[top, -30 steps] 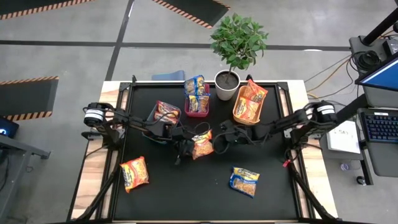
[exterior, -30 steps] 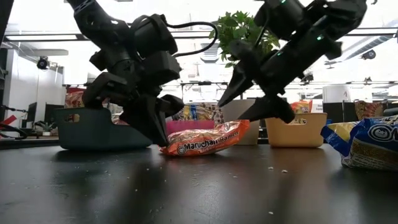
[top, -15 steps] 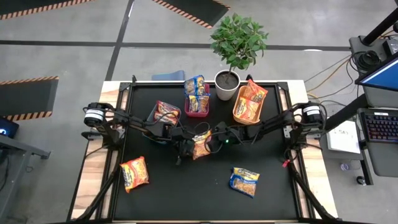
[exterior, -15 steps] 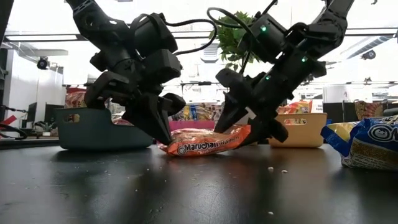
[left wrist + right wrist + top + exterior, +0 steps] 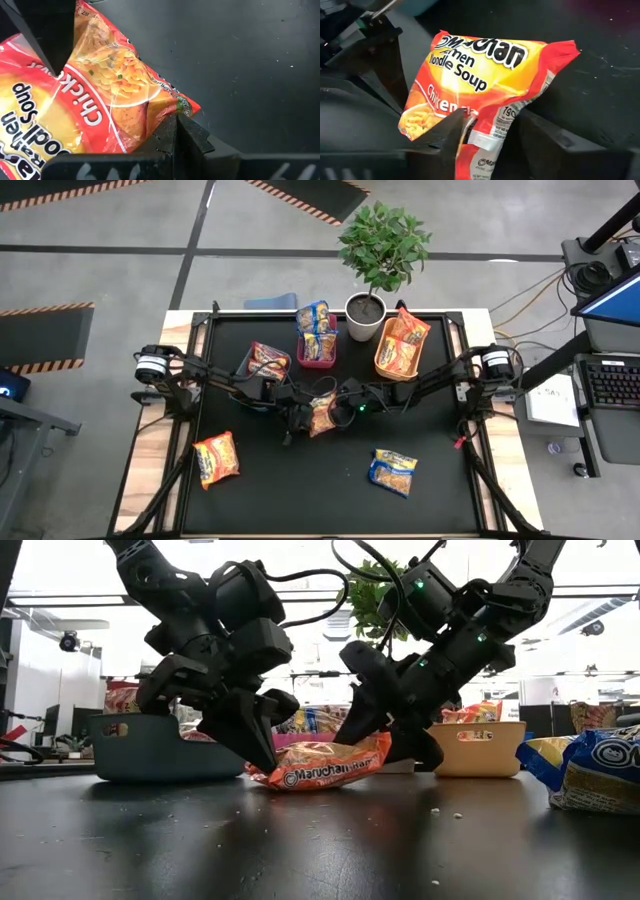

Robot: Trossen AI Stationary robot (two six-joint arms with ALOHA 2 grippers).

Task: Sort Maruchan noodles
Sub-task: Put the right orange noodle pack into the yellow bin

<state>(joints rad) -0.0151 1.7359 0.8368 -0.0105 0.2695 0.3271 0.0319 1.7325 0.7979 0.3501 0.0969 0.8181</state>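
1. Packets of Maruchan noodles lay scattered over the black table (image 5: 440, 430), with others already in bins along its far edge.
2. One orange chicken packet (image 5: 322, 414) sat at the table's centre, between both grippers, one end lifted off the surface in the low view.
3. Left gripper (image 5: 300, 416) was at the packet's left side; its jaws stood narrow with the packet's edge between the fingers (image 5: 187, 137), holding it.
4. Right gripper (image 5: 340, 408) was at the packet's right side; its two fingers (image 5: 452, 132) straddled the packet's end, jaws closed on the wrapper and holding it.
5. A second orange packet (image 5: 217, 458) lay flat near the table's front left corner, well apart from the arms.
6. A blue-yellow packet (image 5: 393, 471) lay front right of centre, also well apart.
7. A teal bin (image 5: 130, 745) at the far left held a red-maroon packet (image 5: 268, 361).
8. A red bin (image 5: 318, 363) at far centre held blue-yellow packets (image 5: 314, 320).
9. An orange bin (image 5: 382, 360) at the far right held orange packets (image 5: 402, 345).
10. A potted plant (image 5: 383, 245) stood between the red and orange bins.
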